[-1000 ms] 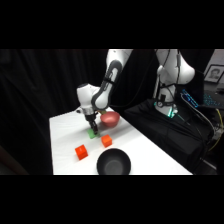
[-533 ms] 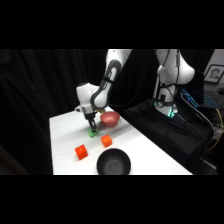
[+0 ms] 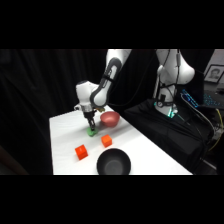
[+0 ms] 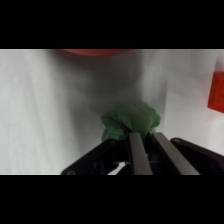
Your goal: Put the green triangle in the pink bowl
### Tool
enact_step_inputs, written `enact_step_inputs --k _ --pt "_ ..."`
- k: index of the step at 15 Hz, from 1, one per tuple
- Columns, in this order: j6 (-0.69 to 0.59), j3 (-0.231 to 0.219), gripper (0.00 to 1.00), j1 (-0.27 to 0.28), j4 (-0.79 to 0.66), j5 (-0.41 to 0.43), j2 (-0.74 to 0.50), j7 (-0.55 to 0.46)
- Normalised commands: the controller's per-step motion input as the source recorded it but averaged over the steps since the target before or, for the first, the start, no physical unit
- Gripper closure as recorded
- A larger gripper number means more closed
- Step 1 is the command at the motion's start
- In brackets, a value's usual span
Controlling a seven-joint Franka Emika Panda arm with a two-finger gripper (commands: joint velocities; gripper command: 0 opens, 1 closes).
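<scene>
The tool [image 3: 92, 128] is reaching down onto the triangle [image 3: 92, 133], which is sitting on the counter [image 3: 65, 135] just beside the pink bowl [image 3: 110, 119]. In the wrist view its fingers [image 4: 137, 152] are meeting the triangle [image 4: 131, 121], lying close together; whether they are gripping it I cannot tell. Two orange blocks [image 3: 81, 152] and a black bowl [image 3: 113, 162] are lying nearer the camera.

pink bowl [image 4: 95, 51] cropped, green triangle [image 4: 131, 121] blurred
</scene>
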Motion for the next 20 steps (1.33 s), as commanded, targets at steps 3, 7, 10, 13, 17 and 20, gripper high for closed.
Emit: enact_step_inputs --k 3,7,10,13,17,20 --pt "-0.11 -0.073 0.95 0.034 -0.22 -0.103 -0.42 0.05" --pt "-0.20 -0.070 0.95 0.031 -0.34 -0.071 -0.54 0.03" --pt "-0.21 -0.090 0.95 0.060 -0.41 -0.054 -0.59 0.04" --pt "-0.18 -0.114 0.95 0.101 -0.45 -0.063 -0.61 0.06" --pt "-0.08 -0.131 0.95 0.128 -0.41 -0.100 -0.49 0.09" --pt "0.01 -0.129 0.95 0.111 -0.38 -0.100 -0.37 0.08"
